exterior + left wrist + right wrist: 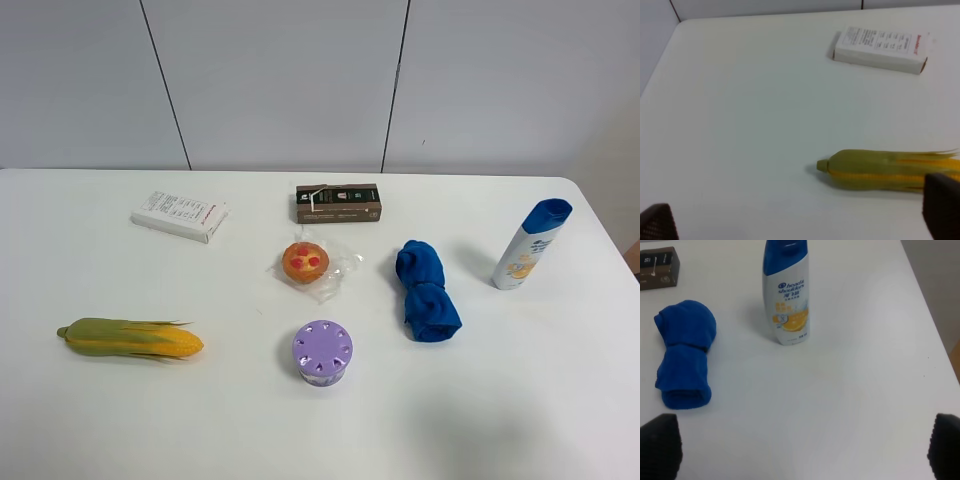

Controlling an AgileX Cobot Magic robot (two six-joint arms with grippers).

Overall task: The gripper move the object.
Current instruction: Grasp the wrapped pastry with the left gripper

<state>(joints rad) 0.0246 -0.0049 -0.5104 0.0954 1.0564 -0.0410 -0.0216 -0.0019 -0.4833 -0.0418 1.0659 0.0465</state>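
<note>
Tart (305, 262) in clear wrapper (341, 268) (purple container (322, 352) nearby); left gripper (800, 215) and right gripper (802, 447) gape empty.

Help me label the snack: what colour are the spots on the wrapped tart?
Red spots on an orange tart, clearest in the exterior high view.

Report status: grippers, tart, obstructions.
Left gripper open, empty. Right gripper open, empty. Wrapped tart mid-table, untouched. Purple vented container close on its near side.
</note>
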